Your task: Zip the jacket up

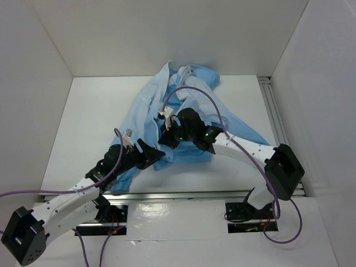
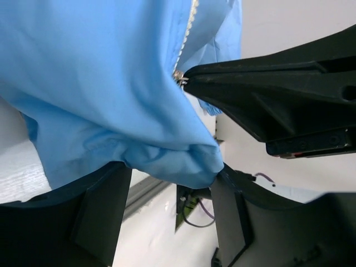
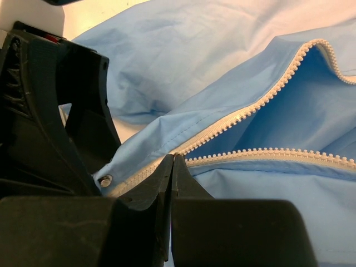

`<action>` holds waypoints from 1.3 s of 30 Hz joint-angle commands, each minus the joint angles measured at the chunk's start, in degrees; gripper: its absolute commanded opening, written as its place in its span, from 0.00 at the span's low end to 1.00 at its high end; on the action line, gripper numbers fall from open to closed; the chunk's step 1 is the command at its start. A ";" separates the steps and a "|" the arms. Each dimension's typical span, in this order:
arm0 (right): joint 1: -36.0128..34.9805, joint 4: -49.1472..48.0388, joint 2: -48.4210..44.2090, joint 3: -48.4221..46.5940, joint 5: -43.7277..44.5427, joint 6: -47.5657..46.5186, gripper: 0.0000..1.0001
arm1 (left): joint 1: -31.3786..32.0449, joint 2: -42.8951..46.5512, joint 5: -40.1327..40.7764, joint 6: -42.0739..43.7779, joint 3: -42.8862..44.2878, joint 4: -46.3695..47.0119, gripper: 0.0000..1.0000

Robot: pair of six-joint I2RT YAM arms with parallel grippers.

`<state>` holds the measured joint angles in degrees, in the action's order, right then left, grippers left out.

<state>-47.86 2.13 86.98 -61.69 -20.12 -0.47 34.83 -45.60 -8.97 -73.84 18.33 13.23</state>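
The light-blue jacket (image 1: 186, 97) lies crumpled in the middle of the table, its front partly open. In the right wrist view its two white zipper rows (image 3: 261, 99) spread apart to the right and meet at my fingertips. My right gripper (image 1: 167, 133) (image 3: 174, 158) is shut on the small metal zipper pull (image 2: 179, 77) near the bottom hem. My left gripper (image 1: 151, 156) (image 2: 172, 172) is at the hem just left of it. Its jaws stand wide apart, with a bunched fold of the jacket (image 2: 167, 158) lying across the tips. A metal snap (image 3: 104, 179) shows on the hem.
White walls enclose the table on the left, back and right. An aluminium rail (image 1: 275, 111) runs along the right side and another (image 1: 178, 194) along the front edge. Purple cables (image 1: 206, 97) loop above the right arm and beside the left arm.
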 commanded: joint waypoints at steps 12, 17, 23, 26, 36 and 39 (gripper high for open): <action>-1.01 -0.55 2.32 -4.75 -0.36 0.65 0.00 | 0.06 -2.47 7.83 7.40 8.22 -9.89 0.49; -1.01 -0.02 2.84 -5.28 -0.36 0.65 0.00 | 0.06 -2.47 8.88 6.88 8.74 -11.91 0.20; -1.01 -0.02 2.84 -5.28 -0.36 0.65 0.00 | 0.06 -0.72 12.03 6.34 9.27 -14.37 0.00; -1.01 0.59 2.84 -5.28 0.87 0.65 0.00 | 0.06 0.42 13.80 4.94 9.27 -18.76 0.00; 2.41 -2.13 2.14 -10.63 10.44 -0.57 0.00 | -1.86 6.49 7.76 2.65 6.63 -31.24 0.00; 5.40 -2.66 5.03 -15.62 11.86 -2.77 0.00 | -1.87 8.42 7.21 3.18 6.02 -34.31 0.00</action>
<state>-46.61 3.55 90.08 -69.45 -15.11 0.08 33.12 -38.74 1.45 -70.94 25.87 -12.23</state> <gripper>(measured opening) 0.009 0.204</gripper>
